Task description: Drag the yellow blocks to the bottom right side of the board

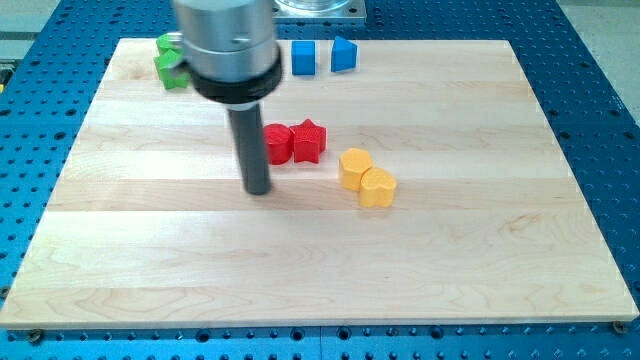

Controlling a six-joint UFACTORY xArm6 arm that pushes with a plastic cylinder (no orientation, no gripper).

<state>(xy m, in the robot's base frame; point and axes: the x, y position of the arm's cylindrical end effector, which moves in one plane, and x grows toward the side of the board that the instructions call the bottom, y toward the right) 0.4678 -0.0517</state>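
Pale wooden table (480, 260): the dark rod tip (259, 189), no hand fitted, is in motion left of two touching yellow blocks (366, 178), approach pending; a down-right push is required.

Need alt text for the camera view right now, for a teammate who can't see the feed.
My tip is moving over a wooden board, to the view's left of two touching yellow blocks near the middle. Two red blocks sit just right of the rod; two blue blocks and green blocks line the top edge.
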